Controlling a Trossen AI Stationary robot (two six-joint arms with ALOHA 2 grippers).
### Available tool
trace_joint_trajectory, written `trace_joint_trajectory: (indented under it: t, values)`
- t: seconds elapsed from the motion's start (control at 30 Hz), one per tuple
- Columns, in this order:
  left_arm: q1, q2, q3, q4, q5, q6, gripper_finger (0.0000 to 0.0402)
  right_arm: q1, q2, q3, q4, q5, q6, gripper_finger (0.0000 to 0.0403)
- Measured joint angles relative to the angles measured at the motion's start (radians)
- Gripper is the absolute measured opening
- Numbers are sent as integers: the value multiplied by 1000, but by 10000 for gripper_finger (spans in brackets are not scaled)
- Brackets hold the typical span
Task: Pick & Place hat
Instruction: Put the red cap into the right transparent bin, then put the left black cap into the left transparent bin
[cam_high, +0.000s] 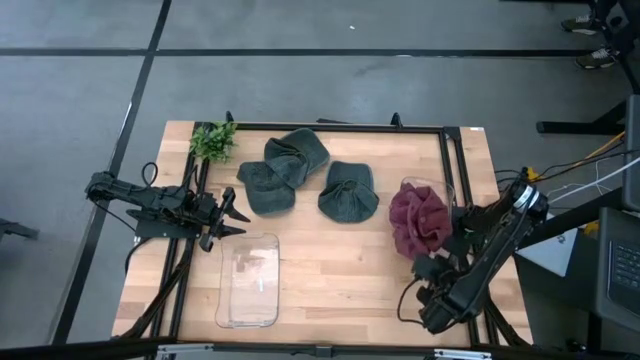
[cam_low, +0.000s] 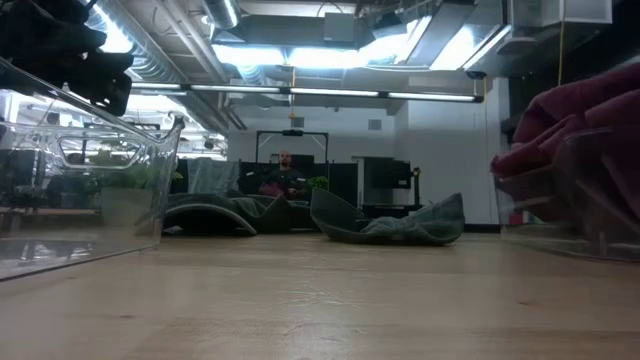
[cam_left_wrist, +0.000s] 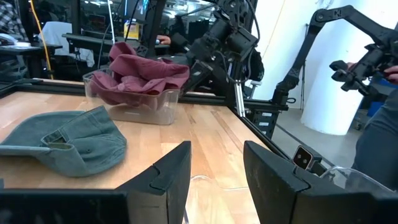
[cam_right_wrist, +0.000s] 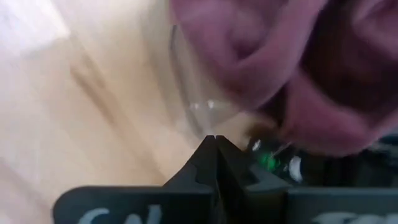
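Two clear plastic bins are sitting on the wooden table (cam_high: 330, 260): an empty one (cam_high: 249, 281) toward the front left and another (cam_high: 441, 192) at the right, overflowing with maroon hats (cam_high: 420, 220). The right gripper (cam_high: 432, 268) is hanging just in front of that full bin, fingers (cam_right_wrist: 214, 155) pressed together on nothing. The left gripper (cam_high: 232, 213) is hovering at the empty bin's far left corner, jaws spread apart and holding nothing. Farther back, three grey-green hats are lying on the wood: one (cam_high: 348, 192) mid-table, two overlapping (cam_high: 266, 187) (cam_high: 297, 152) to its left. A small green plant (cam_high: 213, 140) is standing at the far left corner.
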Motion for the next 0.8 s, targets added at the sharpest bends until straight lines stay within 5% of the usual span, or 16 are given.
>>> trace_joint_trajectory:
  t: [0.57, 0.8]
  values:
    - [0, 0, 0, 0, 0, 0, 143, -25, -327, -224, 26, 87, 56, 3]
    - [0, 0, 0, 0, 0, 0, 143, -36, -492, -224, 149, -14, 57, 3]
